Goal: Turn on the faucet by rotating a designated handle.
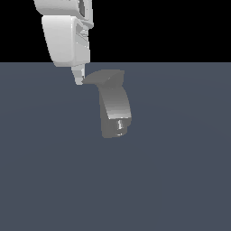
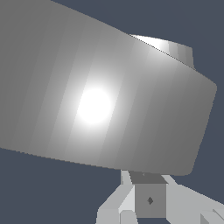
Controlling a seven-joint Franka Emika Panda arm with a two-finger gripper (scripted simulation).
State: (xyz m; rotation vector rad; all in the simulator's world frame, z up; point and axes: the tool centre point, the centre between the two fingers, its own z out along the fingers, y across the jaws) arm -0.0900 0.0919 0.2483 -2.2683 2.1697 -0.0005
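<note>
The grey glossy faucet (image 1: 115,106) stands in the middle of the exterior view, its thick curved body ending in a small cylindrical nozzle (image 1: 120,127). Its flat handle (image 1: 103,76) projects from the top toward the exterior view's left. My gripper (image 1: 79,81) comes down from above and its tip touches the handle's pointed end, on the exterior view's left side. The fingers look pressed together with nothing between them. In the wrist view the faucet (image 2: 96,105) fills most of the picture, very close, just beyond the gripper (image 2: 150,200).
The faucet stands on a flat dark grey-blue floor (image 1: 180,180). The white arm (image 1: 65,36) rises above the handle's end at the upper left of the exterior view.
</note>
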